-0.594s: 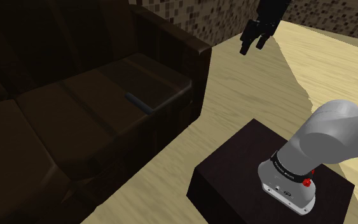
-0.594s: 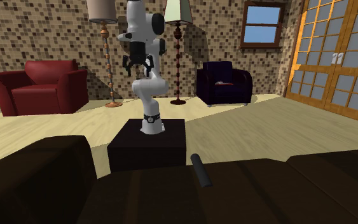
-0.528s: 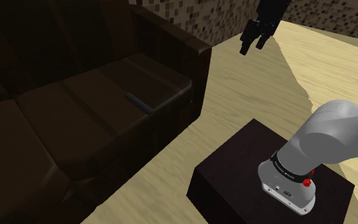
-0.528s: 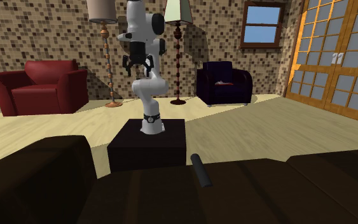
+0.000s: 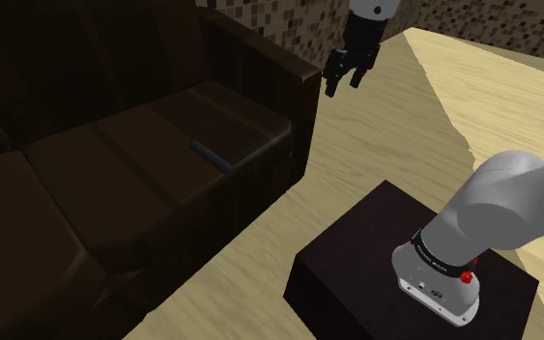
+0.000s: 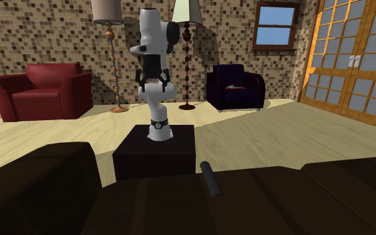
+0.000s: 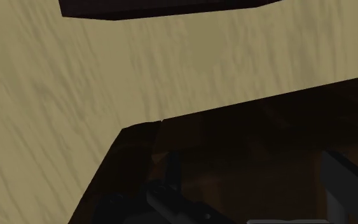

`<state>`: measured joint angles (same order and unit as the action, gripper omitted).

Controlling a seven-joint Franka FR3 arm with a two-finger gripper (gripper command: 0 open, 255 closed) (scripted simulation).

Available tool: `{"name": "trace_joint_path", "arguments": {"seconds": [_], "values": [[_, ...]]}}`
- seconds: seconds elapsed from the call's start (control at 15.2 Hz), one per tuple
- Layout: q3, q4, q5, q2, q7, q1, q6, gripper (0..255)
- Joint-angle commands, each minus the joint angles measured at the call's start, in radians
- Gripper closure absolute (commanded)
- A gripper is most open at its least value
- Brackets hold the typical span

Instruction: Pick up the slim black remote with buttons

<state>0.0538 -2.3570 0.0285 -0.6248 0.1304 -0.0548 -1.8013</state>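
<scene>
Gripper is hanging high in the air, jaws spread apart and holding nothing; in the wrist view its fingers are standing well apart. The remote is lying flat on the sofa seat, well in from the armrest and near the seat's front edge. It's sitting well below the gripper and off to the shoulder view's left, with the armrest between them. In that view its long axis is running from upper left to lower right; across the room, the remote is pointing one end roughly at the stand. I'm judging the jaws are needing to straddle its narrow width, across that line.
</scene>
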Motion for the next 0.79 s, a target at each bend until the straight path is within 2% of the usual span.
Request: {"name": "trace_joint_path", "arguments": {"seconds": [0.0, 0.73], "values": [[0.019, -0.005, 0.013, 0.06, 0.017, -0.011, -0.061, 0], [0.109, 0.138, 0.034, 0.44, 0.095, -0.053, -0.28, 0]]}}
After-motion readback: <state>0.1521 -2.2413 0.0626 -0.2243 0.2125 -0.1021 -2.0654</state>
